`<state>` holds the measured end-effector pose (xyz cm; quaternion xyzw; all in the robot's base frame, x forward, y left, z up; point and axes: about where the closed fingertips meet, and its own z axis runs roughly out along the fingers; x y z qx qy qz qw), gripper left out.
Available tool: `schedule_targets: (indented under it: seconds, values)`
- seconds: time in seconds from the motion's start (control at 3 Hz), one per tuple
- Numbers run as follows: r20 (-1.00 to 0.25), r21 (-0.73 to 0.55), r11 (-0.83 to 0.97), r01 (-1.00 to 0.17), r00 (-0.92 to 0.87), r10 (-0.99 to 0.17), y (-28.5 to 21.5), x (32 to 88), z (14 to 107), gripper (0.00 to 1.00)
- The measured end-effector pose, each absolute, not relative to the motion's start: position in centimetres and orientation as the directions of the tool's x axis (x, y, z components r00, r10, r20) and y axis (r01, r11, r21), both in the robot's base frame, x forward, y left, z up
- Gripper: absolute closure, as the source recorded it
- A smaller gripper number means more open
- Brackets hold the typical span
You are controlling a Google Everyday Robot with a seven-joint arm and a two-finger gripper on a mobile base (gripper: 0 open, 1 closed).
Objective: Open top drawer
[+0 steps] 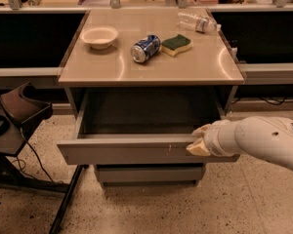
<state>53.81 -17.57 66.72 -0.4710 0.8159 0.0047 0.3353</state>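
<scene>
Grey drawer (pixel 127 152) sits well out, my hand (pixel 199 141) at its front's right end, grip I cannot tell, so I'd pull straight back, evenly.

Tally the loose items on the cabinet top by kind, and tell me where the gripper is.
Bowl: 1
Can: 1
Sponge: 1
Plastic bottle: 1
Total: 4
The gripper is at the front of the pulled-out top drawer, at its right end.
</scene>
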Motion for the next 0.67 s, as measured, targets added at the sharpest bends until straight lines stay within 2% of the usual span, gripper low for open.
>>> schedule_targets:
  seconds: [0.67]
  values:
    - [-0.554,-0.308,0.556,-0.772,-0.329,-0.764,-17.60,52.99,66.63,1.00]
